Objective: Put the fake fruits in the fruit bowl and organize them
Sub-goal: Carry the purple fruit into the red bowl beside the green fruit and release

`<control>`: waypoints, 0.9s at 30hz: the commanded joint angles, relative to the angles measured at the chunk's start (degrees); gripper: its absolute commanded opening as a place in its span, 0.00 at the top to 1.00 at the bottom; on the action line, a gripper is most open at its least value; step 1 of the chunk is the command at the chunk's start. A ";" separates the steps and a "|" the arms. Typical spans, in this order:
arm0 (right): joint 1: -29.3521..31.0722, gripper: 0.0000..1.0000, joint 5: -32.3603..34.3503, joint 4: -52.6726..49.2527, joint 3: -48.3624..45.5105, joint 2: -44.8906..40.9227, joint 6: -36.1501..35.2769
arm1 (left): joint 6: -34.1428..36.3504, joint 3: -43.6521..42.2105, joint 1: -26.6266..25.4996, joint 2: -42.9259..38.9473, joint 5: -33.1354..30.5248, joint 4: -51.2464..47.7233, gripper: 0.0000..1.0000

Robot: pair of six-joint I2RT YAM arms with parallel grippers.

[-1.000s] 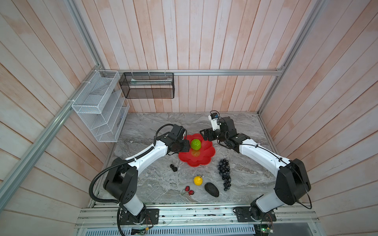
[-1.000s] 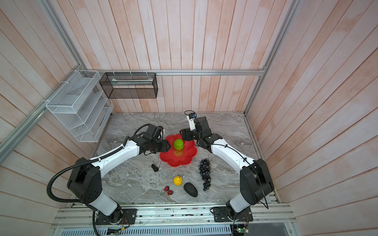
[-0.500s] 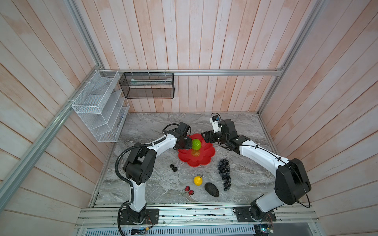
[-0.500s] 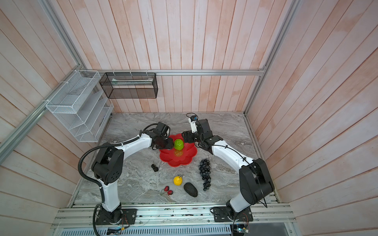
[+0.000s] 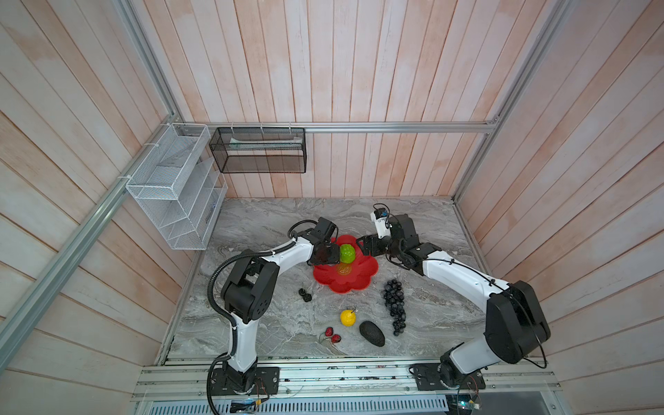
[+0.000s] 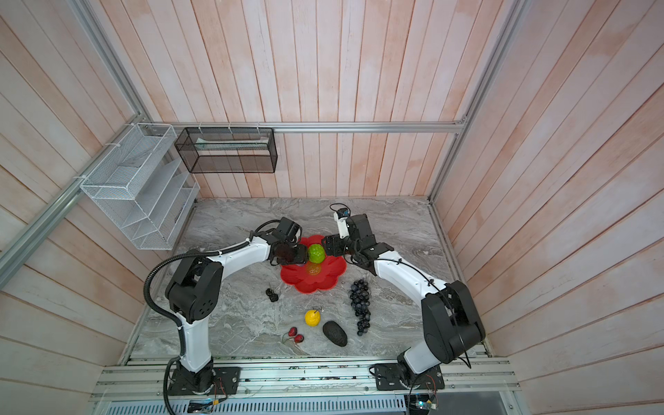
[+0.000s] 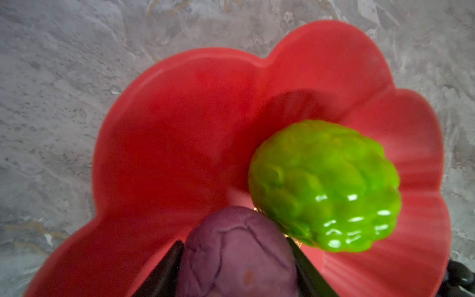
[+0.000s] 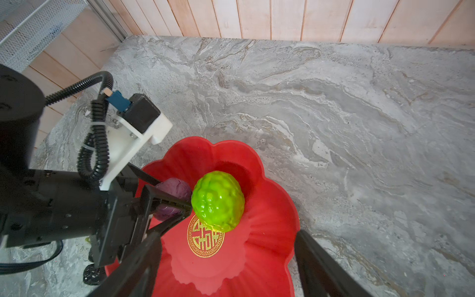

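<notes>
Glossy red and petalled, with a gold emblem at its centre, the fruit bowl sits on the grey marbled tabletop. We record two fruits within its rim.

The bumpy green ball rests inside the bowl and covers one edge of the emblem. It is egg-shaped, and its long axis runs from the emblem outward toward the rim.

The purple round fruit is over the bowl's inside, just beside the green ball. It is clasped by the left end effector, whose dark fingers lie against both its sides.

The green ball stands directly ahead of those fingers, between them and the right end effector. That one hovers at the bowl's opposite rim, jaws spread wide with nothing between them.

The remaining fruits lie outside the bowl, all on its side toward the arm bases:
- The dark grape bunch lies nearest, with its broad end close to the rim and its long axis pointing away from the bowl.
- The small dark berries lie near the rim on the left arm's side.
- Further off are the yellow lemon-like fruit, the red strawberries and the dark avocado, whose long axis is slanted.

Beyond the bowl, a white wire basket and a black mesh basket hang on the walls.
</notes>
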 commanded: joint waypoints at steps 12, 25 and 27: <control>-0.23 0.16 -0.28 -1.18 -1.86 -4.48 0.71 | -1.18 -1.58 -0.53 -2.32 -0.37 2.01 0.24; 4.12 0.18 -0.83 -9.45 -6.83 -11.68 2.42 | -4.82 -16.06 -3.16 -20.28 -4.51 3.93 0.24; 7.18 0.19 1.41 -11.07 -9.12 -13.10 3.01 | -4.43 -19.80 -4.47 -23.95 -4.78 5.50 0.24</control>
